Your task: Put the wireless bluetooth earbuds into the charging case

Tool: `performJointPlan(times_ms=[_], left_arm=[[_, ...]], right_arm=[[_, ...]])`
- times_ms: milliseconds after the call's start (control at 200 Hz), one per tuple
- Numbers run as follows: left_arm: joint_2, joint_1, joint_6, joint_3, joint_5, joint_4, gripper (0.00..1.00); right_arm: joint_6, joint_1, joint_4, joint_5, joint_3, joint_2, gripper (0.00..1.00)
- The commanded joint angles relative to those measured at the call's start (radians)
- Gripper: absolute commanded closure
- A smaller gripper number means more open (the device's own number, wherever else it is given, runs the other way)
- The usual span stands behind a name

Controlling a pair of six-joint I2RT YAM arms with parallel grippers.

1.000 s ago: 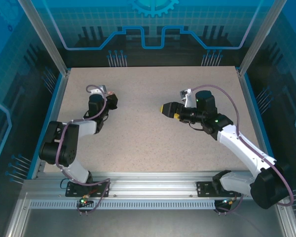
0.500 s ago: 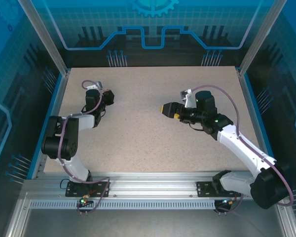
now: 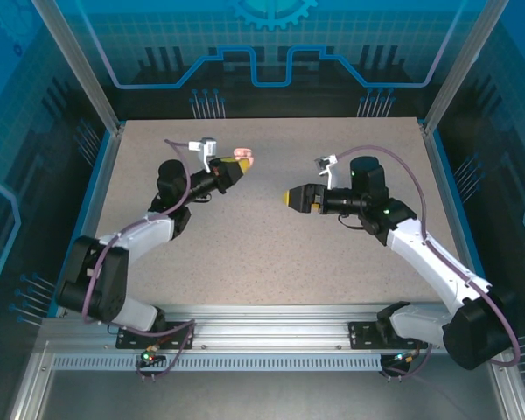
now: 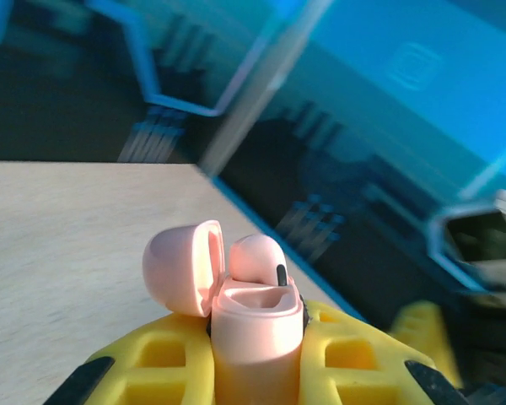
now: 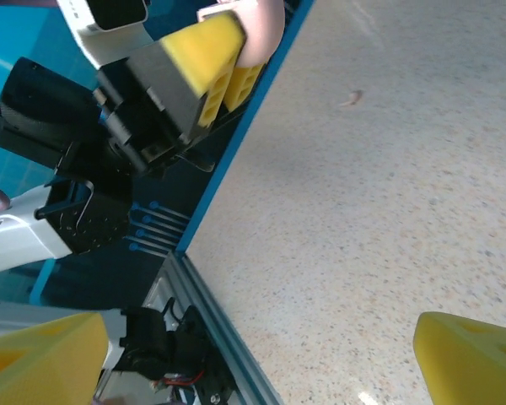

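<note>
We log the left hand pinching the small glossy pink charging case off the speckled surface, lid flipped open, presumably to present its wells. One pale pink earbud stands in the case (seating depth unclear). The right hand faces it, fingers spread and empty.

Smooth pale pink plastic charging case with a soft satin sheen, between matt yellow finger pads (ribbed, rubbery-looking). Speckled matt table; brushed metal rail at its near edge.
</note>
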Motion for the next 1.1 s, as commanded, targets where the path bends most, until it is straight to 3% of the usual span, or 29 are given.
performJointPlan(times_ms=[0,250,395,520,710,910,1095], left_arm=[[-0.086,-0.053,-0.005,0.012,0.080,-0.018,1.00],[-0.144,-0.132,-0.098,0.051,0.088,-0.035,1.00],[-0.144,-0.182,-0.047,0.061,0.130,-0.061,1.00],[-0.130,-0.199,-0.033,0.083,0.185,-0.081,1.00],[-0.116,-0.212,-0.011,0.111,0.246,-0.132,1.00],[-0.124,-0.218,0.000,0.101,0.251,-0.130,1.00],[-0.127,-0.222,0.031,0.099,0.247,-0.147,1.00]], right_arm=[[-0.054,-0.009,0.067,-0.115,0.055,-0.013,0.06],[-0.097,-0.043,0.075,-0.137,0.105,-0.027,0.10],[-0.011,-0.066,0.154,-0.131,0.120,-0.010,0.11],[-0.025,-0.072,0.109,-0.119,0.169,0.008,0.13],[-0.081,-0.096,0.002,-0.101,0.200,0.013,0.24],[-0.086,-0.107,-0.027,-0.092,0.171,-0.014,0.41],[-0.050,-0.108,0.008,-0.110,0.143,-0.030,0.43]])
